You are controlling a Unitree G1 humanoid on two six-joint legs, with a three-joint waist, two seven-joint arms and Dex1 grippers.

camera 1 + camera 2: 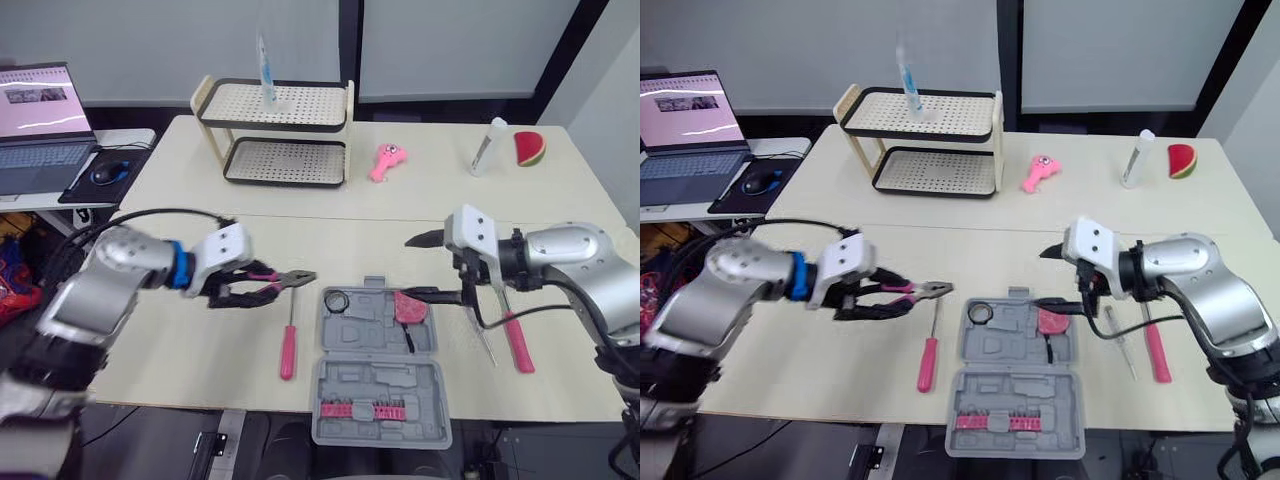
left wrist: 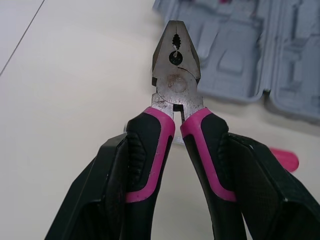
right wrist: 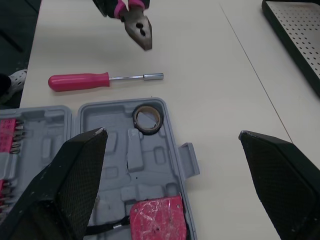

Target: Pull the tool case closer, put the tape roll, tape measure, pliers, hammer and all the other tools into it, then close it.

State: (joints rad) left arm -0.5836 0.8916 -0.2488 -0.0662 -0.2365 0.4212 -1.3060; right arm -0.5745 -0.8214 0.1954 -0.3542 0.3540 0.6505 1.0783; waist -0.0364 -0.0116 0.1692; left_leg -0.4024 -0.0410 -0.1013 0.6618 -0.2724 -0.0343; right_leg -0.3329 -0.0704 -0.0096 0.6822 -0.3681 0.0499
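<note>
Steel pliers (image 2: 175,95), rubber handles: likely heavy, stiff, grippy.
Left gripper (image 2: 177,150) clamped on handles; right gripper (image 3: 172,132) wide open, empty.

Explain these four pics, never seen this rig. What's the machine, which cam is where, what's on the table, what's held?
It is a humanoid robot with two arms, each ending in a black two-fingered pincer. The two wide pictures come from a stereo camera on its head, looking down over the arms. The two close-ups come from a camera on each wrist, looking along that pincer's fingers. On the table lies an open grey tool case, with a tape roll and a pink tape measure already in it. A pink screwdriver lies beside the case, on the robot's left. The left pincer is shut on a pair of pliers, nose pointing toward the case. The right pincer is open and holds nothing, near the case's right side.
</note>
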